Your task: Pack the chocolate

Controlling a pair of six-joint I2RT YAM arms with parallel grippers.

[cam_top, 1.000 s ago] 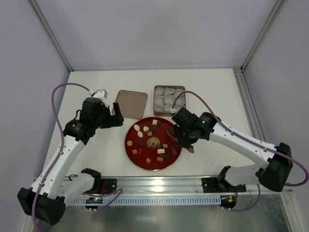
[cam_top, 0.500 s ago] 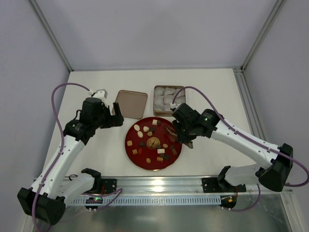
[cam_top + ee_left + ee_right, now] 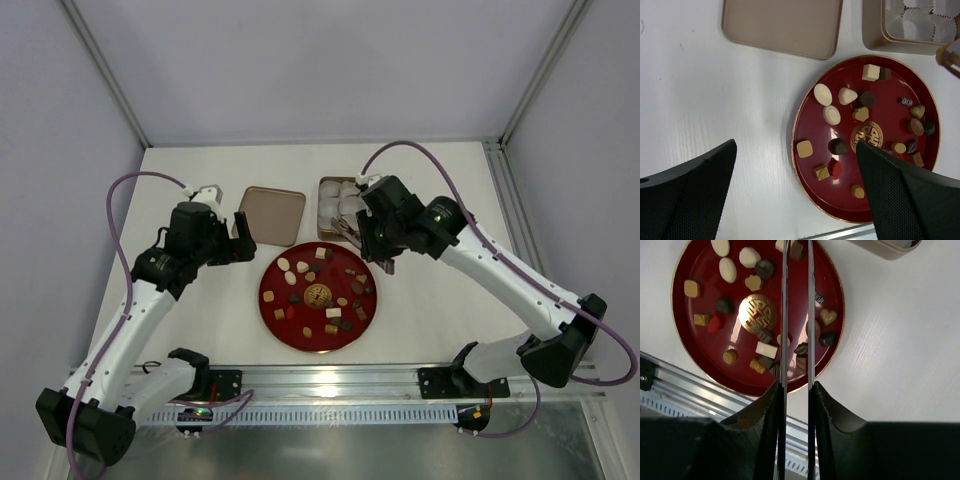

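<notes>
White table (image 3: 200, 180), both arms over it: right arm (image 3: 500, 275) reaches in toward the middle, left arm (image 3: 130, 310) is bent over the left side. Red round plate (image 3: 807, 125) sits mid-table at the near side, gold emblem in its centre. Flat lid (image 3: 272, 215) lies behind the plate on the left, and the square tin (image 3: 872, 30) is just beside it on the right, not touching. Left gripper (image 3: 243, 238) hangs above bare table just left of the plate, jaws spread wide, nothing in them. Right gripper (image 3: 796, 244) is up over the plate's far-right rim, close to the tin's near wall. It holds metal tongs, their blades almost together with a thin slot between, and the tips run off the top of the wrist view, so can't tell if anything is pinched. White paper cups (image 3: 345, 200) fill the tin. Chocolate (image 3: 831, 115) is scattered loose across the plate: cream, tan and dark pieces, one red, round, oval, square and heart shapes.
</notes>
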